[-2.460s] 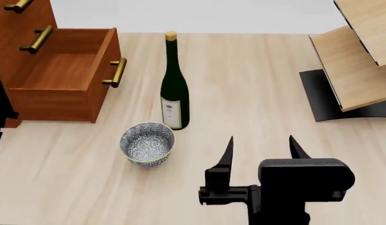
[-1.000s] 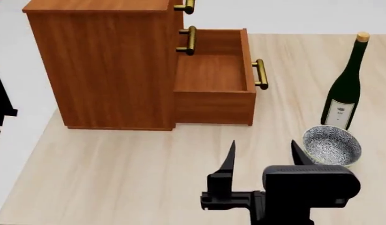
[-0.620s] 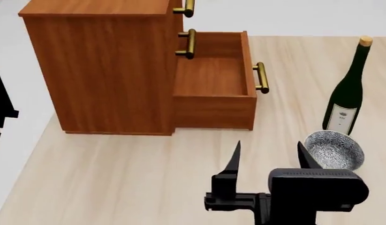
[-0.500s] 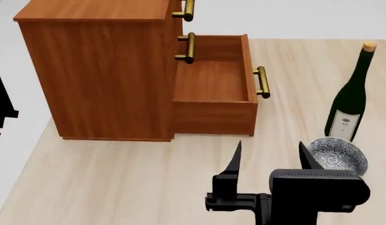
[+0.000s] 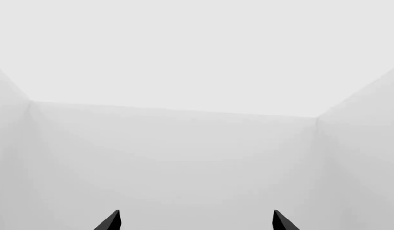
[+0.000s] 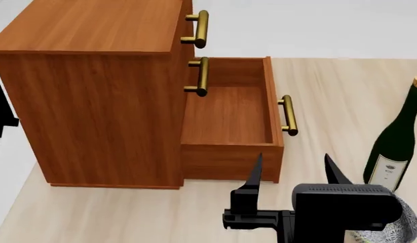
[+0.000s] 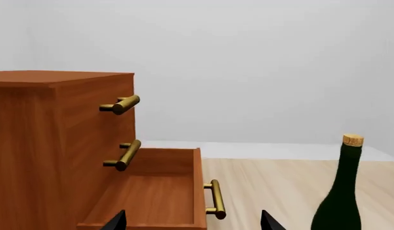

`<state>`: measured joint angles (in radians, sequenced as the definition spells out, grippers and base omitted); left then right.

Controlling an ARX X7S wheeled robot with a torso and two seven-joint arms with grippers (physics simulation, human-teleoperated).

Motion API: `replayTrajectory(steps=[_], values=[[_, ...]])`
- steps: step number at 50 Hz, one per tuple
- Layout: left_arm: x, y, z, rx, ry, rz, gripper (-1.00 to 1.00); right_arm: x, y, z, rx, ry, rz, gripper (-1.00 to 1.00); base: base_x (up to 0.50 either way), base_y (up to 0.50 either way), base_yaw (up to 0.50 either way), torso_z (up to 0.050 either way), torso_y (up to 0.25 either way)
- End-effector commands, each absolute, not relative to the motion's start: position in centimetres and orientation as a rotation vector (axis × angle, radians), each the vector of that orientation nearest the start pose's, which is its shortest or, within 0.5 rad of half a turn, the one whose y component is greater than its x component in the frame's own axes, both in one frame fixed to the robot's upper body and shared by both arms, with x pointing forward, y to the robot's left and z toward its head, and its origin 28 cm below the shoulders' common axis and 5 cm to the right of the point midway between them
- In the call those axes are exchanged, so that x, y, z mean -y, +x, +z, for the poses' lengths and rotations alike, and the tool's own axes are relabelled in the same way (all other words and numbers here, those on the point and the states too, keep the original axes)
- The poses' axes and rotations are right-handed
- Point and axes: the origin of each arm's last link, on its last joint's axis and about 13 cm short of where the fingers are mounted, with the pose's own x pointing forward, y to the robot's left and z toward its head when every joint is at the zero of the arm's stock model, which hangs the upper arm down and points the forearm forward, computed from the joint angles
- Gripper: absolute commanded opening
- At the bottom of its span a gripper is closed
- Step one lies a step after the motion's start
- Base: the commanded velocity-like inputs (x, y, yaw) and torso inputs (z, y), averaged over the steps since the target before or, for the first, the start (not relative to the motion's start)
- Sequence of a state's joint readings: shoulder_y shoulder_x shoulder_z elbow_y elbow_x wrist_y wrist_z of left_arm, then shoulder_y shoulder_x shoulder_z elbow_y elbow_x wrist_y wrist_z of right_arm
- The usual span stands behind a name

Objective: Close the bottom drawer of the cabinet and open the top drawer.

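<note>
Nothing done yet: bottom drawer [image 6: 228,119] pulled fully out of cabinet [image 6: 93,101], top drawer [image 6: 187,20] shut flush. Right claw [image 6: 293,174] spread wide, empty, just before the open drawer's corner; left claw [image 5: 195,221] likewise spread, facing blank wall.

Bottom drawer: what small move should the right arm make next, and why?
Probably carry the open right gripper forward and toward the bottom drawer front, to its brass handle. The drawer stands pulled well out of the cabinet, empty, and the gripper hangs short of it, touching nothing. The top drawer looks shut.
</note>
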<state>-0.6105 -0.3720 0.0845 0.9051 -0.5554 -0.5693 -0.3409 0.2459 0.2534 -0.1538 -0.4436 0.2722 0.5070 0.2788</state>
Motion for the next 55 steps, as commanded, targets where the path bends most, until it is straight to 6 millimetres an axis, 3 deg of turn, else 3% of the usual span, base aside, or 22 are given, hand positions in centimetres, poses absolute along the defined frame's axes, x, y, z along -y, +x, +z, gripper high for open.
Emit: replayTrajectory(steps=[1,37,55], values=[[-20.97,20.44,26.86,0.815,-0.054,-0.195,1.00,10.53,24.01,12.49,0.134,-0.029,-0.016,1.00,0.33,0.00,0.00,0.000,0.000],[-21.08,20.28,27.00,0.827,-0.061,-0.196,1.00,10.49,23.94,12.63,0.139,-0.029,-0.018,1.00,0.33,0.00,0.00,0.000,0.000],[-21.12,20.13,27.09,0.830,-0.065,-0.193,1.00,10.43,23.94,12.74,0.145,-0.023,-0.008,1.00,0.01,0.00,0.00,0.000,0.000]])
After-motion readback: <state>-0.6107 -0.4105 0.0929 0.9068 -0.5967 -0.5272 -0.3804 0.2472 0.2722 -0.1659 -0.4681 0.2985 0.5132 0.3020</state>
